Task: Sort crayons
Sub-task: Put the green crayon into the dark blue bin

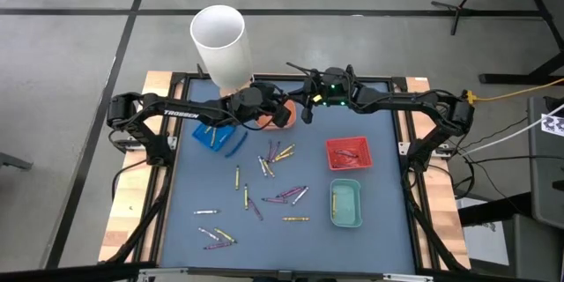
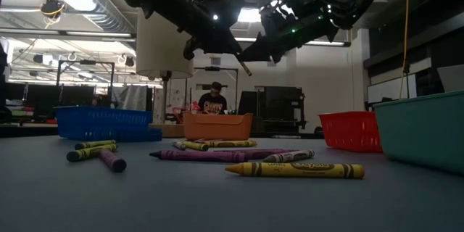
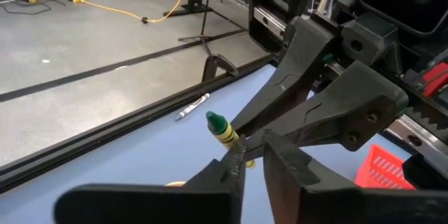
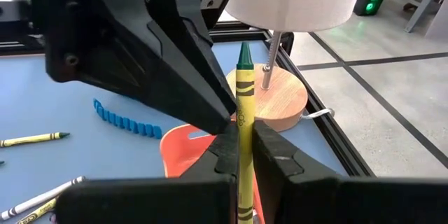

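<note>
A yellow-green crayon (image 4: 244, 91) with a green tip (image 3: 214, 120) is held in the air over the table's far middle, above the orange tray (image 1: 264, 119). My left gripper (image 3: 253, 148) reaches in from the table's left and my right gripper (image 4: 243, 138) from the right. They meet tip to tip (image 1: 298, 111), only the right one shut on this crayon. Many other crayons (image 1: 278, 154) lie loose on the blue mat (image 1: 379, 229), with more near the front (image 1: 216, 236). My left gripper holds nothing, its two fingers slightly apart beside the crayon's wrapped shaft (image 3: 231, 140), just below the green tip. The fingers slant down from the table's left and end beside the crayon, which is clear of the table. My left gripper's fingertips (image 4: 225, 120) sit right beside the right gripper's. My right gripper pinches the same crayon's shaft (image 4: 243, 129) between its two fingers, coming slanting down from the table's right, across the crayon. The crayon's green tip (image 4: 244, 54) sticks out beyond the fingers. The crayon is lifted clear.
A blue tray (image 1: 214, 135) stands at the far left, a red tray (image 1: 349, 152) at the right and a green tray (image 1: 345, 203) nearer the front. A white cylinder (image 1: 220, 42) on a round wooden base (image 4: 280, 91) stands at the far edge. A person (image 2: 212, 101) sits beyond the table.
</note>
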Controlling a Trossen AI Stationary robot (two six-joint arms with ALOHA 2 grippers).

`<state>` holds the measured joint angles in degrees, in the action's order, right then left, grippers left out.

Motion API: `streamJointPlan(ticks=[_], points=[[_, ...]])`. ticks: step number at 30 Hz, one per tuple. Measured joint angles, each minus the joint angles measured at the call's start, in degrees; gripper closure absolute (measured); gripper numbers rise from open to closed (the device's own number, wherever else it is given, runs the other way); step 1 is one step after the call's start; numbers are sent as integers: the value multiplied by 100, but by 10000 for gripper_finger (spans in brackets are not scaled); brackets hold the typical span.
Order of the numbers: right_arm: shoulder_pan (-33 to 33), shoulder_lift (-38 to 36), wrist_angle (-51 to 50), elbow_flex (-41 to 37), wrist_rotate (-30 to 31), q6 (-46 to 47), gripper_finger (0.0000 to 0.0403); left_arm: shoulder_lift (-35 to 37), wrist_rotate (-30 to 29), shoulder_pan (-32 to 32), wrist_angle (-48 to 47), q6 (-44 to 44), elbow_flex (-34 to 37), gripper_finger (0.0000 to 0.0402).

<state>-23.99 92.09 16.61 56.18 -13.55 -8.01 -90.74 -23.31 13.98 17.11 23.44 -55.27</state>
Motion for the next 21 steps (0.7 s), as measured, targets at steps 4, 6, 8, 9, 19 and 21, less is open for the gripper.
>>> streamJointPlan(ticks=[4,6,8,9,19,21], points=[[2,1,-21,0,-11,5,382,0,-15,0,-1,-2,0,389],[4,-2,-30,0,-21,7,382,0,-16,4,-1,-2,0,393],[4,0,-50,0,-25,13,382,0,-17,4,-1,-4,0,397],[4,0,-59,0,-27,13,382,0,-16,4,-1,-4,0,398],[4,0,-69,0,-19,20,382,0,-11,2,-1,-7,0,401],[4,0,-69,0,-17,20,382,0,-11,2,-1,-7,0,401]])
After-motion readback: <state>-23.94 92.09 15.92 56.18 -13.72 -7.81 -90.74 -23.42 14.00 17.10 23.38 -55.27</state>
